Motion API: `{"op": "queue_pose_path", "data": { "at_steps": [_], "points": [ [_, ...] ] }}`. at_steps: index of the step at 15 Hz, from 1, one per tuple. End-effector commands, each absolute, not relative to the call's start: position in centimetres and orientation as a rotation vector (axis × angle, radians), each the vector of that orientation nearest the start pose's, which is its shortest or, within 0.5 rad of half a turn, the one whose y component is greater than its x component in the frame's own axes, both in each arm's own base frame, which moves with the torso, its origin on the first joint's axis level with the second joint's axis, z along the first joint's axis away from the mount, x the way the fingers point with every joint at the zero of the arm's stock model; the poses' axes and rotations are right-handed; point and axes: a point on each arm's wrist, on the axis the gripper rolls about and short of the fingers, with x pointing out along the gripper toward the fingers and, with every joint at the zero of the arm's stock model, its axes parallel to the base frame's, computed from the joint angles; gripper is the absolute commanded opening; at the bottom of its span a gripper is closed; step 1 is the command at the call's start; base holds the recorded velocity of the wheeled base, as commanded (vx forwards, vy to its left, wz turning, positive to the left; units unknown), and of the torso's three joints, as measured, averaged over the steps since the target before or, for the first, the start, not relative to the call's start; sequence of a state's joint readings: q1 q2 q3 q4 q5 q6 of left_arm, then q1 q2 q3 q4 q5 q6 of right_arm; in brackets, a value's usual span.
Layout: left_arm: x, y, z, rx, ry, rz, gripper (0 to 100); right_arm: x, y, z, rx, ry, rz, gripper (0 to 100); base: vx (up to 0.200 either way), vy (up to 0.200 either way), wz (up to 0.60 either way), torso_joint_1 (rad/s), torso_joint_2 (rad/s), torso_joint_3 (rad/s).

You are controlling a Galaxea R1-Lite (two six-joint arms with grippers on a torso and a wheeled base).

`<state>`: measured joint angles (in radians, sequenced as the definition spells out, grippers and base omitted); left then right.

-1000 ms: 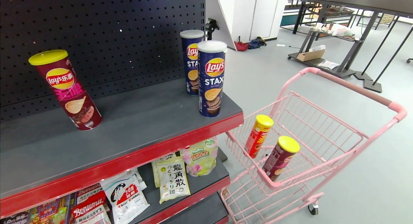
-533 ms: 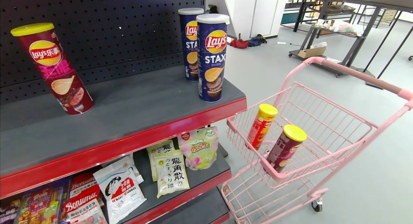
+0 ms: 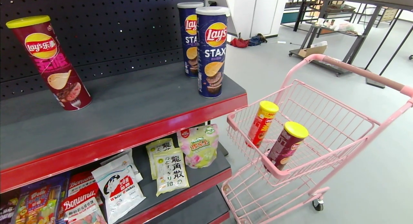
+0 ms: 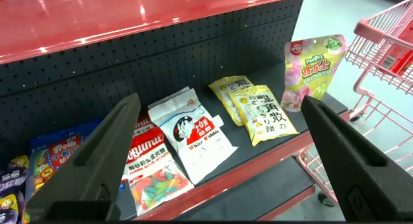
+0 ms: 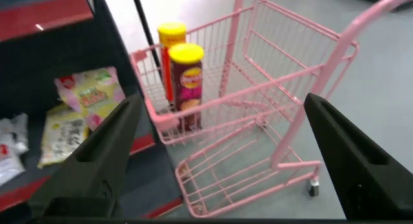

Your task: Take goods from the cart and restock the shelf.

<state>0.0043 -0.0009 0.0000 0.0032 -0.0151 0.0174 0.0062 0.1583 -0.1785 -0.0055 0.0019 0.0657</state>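
**Both claws released; head view shifting**

Left gripper (image 4: 219, 104) is hanging wide open facing the lower-shelf snack bags (image 4: 261, 111). Right gripper (image 5: 222, 101) is gaping toward the cart (image 3: 355, 71), which is holding the red can (image 3: 262, 124) and maroon can (image 3: 287, 146). Camera has shifted since earlier; goods are staying put

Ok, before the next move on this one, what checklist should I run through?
1. Goods left in pink cart: red chip can and maroon chip can standing inside: ok.
2. Right gripper open, empty: ok.
3. Left gripper open, empty: ok.
4. Bare room on top shelf beside the blue chip cans: ok.
5. Right gripper around a can: not ok, apart from both.
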Motion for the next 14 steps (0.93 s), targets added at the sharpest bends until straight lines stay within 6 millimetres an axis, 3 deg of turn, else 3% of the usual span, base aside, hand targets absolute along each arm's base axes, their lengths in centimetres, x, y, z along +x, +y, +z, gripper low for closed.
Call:
{"op": "queue_pose_path", "data": {
  "at_steps": [1, 2, 3, 4, 6, 8, 14],
  "points": [
    [-2.3, 0.0, 7.5, 0.018, 0.003, -0.012, 100, 7.6, 0.7, 23.1, 0.193, 0.161, 0.126, 100, 0.000, 0.000, 0.00, 0.000, 0.00, 0.000],
    [-2.3, 0.0, 7.5, 0.018, 0.003, -0.011, 100, 9.9, 0.9, 22.2, 0.205, 0.227, 0.120, 100, 0.000, 0.000, 0.00, 0.000, 0.00, 0.000],
    [-2.3, 0.0, 7.5, 0.020, 0.003, -0.011, 100, 13.4, 1.3, 20.5, 0.241, 0.290, 0.125, 100, 0.000, 0.000, 0.00, 0.000, 0.00, 0.000],
    [-2.3, 0.0, 7.5, 0.021, 0.003, -0.011, 100, 15.4, 1.5, 18.9, 0.252, 0.328, 0.135, 100, 0.000, 0.000, 0.00, 0.000, 0.00, 0.000],
    [-2.3, 0.0, 7.5, 0.018, 0.003, -0.011, 100, 19.4, 1.9, 14.2, 0.234, 0.390, 0.139, 100, 0.000, 0.000, 0.00, 0.000, 0.00, 0.000],
    [-2.3, 0.0, 7.5, 0.020, 0.003, -0.011, 100, 20.3, 2.2, 10.8, 0.197, 0.474, 0.164, 100, 0.000, 0.000, 0.00, 0.000, 0.00, 0.000],
    [-2.3, 0.0, 7.5, 0.017, 0.003, -0.011, 100, 24.4, 3.1, 8.0, 0.190, 0.521, 0.184, 100, 0.000, 0.000, 0.00, 0.000, 0.00, 0.000]
  ]
}}
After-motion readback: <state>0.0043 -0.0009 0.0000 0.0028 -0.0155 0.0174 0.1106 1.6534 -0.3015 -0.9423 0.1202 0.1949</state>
